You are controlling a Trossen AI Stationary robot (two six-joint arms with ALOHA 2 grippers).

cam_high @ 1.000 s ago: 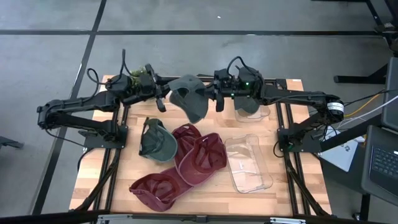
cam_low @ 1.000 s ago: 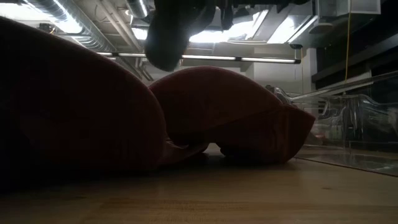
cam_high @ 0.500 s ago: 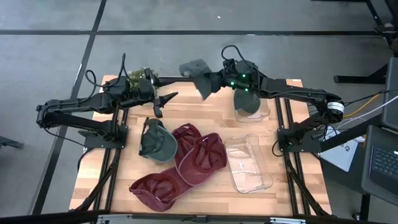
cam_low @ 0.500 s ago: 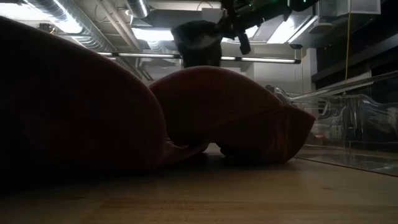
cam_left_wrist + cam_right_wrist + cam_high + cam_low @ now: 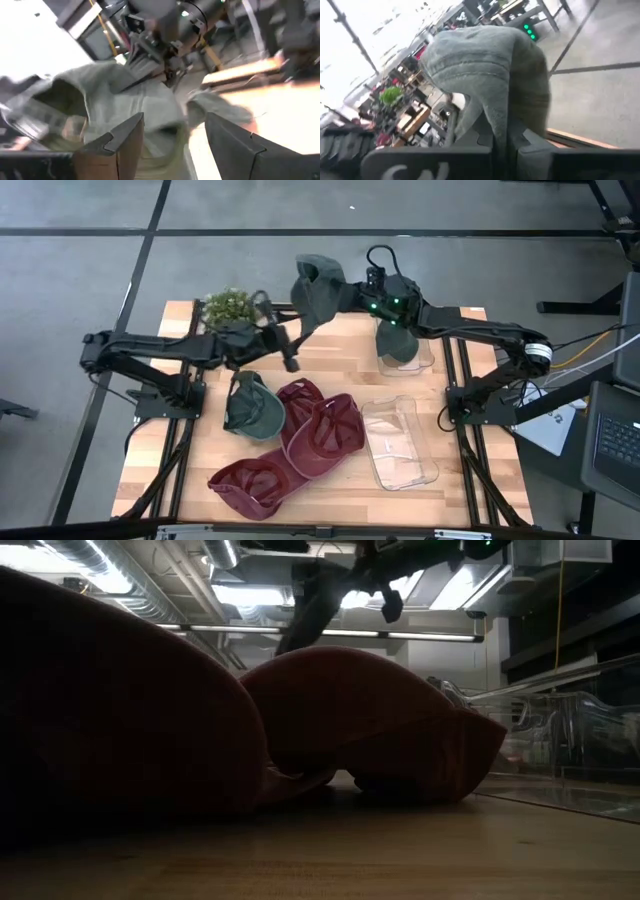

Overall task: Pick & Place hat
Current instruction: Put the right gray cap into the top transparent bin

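A grey-green hat (image 5: pixel 315 290) hangs in the air over the table's far edge, with my right gripper (image 5: pixel 350 302) shut on it. The low view shows the hat (image 5: pixel 310 600) high above the table, and the right wrist view shows the hat (image 5: pixel 485 65) just past my fingers. My left gripper (image 5: pixel 290 352) stands open a little nearer and left of the hat, touching nothing; its wrist view looks at the hat (image 5: pixel 100 100) between the open fingers (image 5: pixel 125 145). A dark green hat (image 5: pixel 250 405) and two maroon hats (image 5: pixel 320 430) (image 5: pixel 255 480) lie on the table. My right gripper pinches the hat's edge (image 5: pixel 501 120) between its two shut fingers, on the side of the hat that faces the table's right. The fingers come in about level from the right. The hat is lifted clear of the table and bulges out beyond the fingertips.
A clear plastic bin (image 5: pixel 400 442) stands at the right middle. A second bin (image 5: pixel 408 358) at the far right holds a green hat (image 5: pixel 397 340). A small plant (image 5: pixel 228 305) stands at the far left. In the low view the maroon hats (image 5: pixel 370 720) fill the foreground.
My left gripper has opened and let go of the grey-green hat, then moved toward the table's right and near side, sinking a little and rolling. My right gripper has rolled and carried the hat toward the far edge; the hat now hangs from it alone.
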